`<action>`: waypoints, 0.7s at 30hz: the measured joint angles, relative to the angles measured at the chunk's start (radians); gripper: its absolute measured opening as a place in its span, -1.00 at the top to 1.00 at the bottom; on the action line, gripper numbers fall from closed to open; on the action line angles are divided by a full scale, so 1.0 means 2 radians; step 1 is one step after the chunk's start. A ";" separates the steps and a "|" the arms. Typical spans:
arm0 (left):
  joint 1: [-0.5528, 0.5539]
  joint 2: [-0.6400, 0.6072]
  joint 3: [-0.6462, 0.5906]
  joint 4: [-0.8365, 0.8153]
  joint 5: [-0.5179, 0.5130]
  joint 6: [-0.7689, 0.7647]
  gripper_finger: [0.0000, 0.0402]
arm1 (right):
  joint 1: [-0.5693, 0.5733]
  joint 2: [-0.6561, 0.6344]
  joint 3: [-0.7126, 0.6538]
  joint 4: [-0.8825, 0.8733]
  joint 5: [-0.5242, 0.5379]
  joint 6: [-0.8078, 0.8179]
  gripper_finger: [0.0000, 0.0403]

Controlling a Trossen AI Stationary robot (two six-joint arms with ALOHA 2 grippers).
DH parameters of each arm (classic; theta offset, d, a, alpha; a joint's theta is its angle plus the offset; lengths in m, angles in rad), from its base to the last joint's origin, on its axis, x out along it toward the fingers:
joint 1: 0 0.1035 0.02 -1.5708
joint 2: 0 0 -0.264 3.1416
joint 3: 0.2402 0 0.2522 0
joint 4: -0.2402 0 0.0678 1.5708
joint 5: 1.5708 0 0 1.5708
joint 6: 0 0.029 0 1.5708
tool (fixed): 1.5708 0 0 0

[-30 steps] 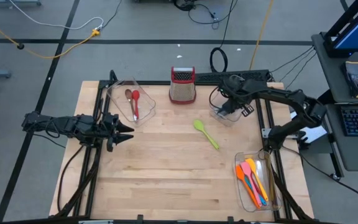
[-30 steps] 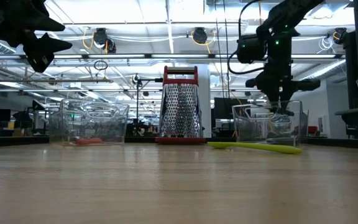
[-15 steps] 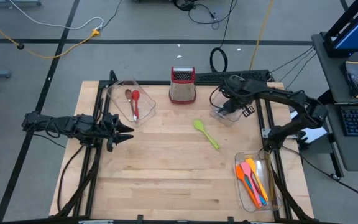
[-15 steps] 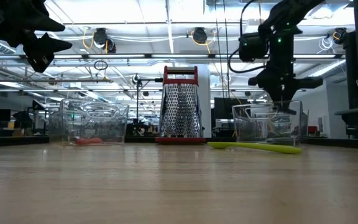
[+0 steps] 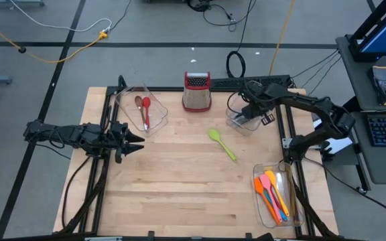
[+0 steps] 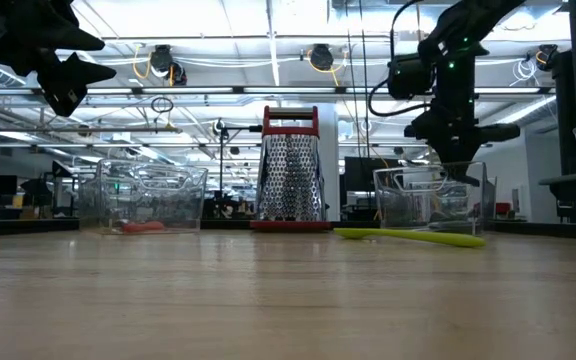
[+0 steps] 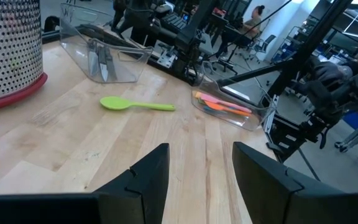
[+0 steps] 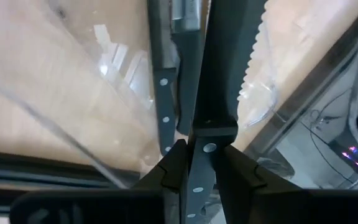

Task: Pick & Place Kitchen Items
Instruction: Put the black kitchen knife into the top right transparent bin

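Observation:
My right gripper [image 5: 246, 115] points steeply down over the clear bin [image 5: 236, 124] at the far right and is shut on a black-handled knife [image 8: 219, 68] with a serrated blade. A second black-handled knife [image 8: 164, 93] lies on that bin's floor. A green spoon [image 5: 222, 144] lies flat on the middle of the table. My left gripper [image 5: 139, 142] hovers open at the table's left side, pointing toward the spoon, with nothing between its fingers [image 7: 148, 177]. My right gripper pinches the knife's riveted black handle [image 8: 202, 163] between its two fingers, close to where the blade begins. The fingers come from above, slanting down into the bin. The blade runs on ahead of them, lengthwise. Whether its tip touches the bin does not show.
A steel grater with a red top [image 5: 196, 92] stands at the far middle. A clear bin [image 5: 131, 100] at the far left holds a red and a brown spoon. Another bin [image 5: 260, 201] near the right front holds several orange and yellow utensils. Bare wood lies in the middle and front.
My right gripper has rolled a little about its own pointing line above the far-right bin, still shut on the knife.

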 joint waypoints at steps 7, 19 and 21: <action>0.000 0.000 0.000 0.000 0.000 -0.001 0.12 | -0.004 0.028 0.000 0.023 0.001 -0.005 0.77; 0.000 0.000 0.000 0.000 -0.001 -0.001 0.12 | -0.004 0.060 0.000 0.028 -0.018 -0.020 0.77; 0.000 0.000 0.000 0.000 -0.001 -0.001 0.12 | -0.004 0.062 0.000 0.026 -0.025 -0.021 0.77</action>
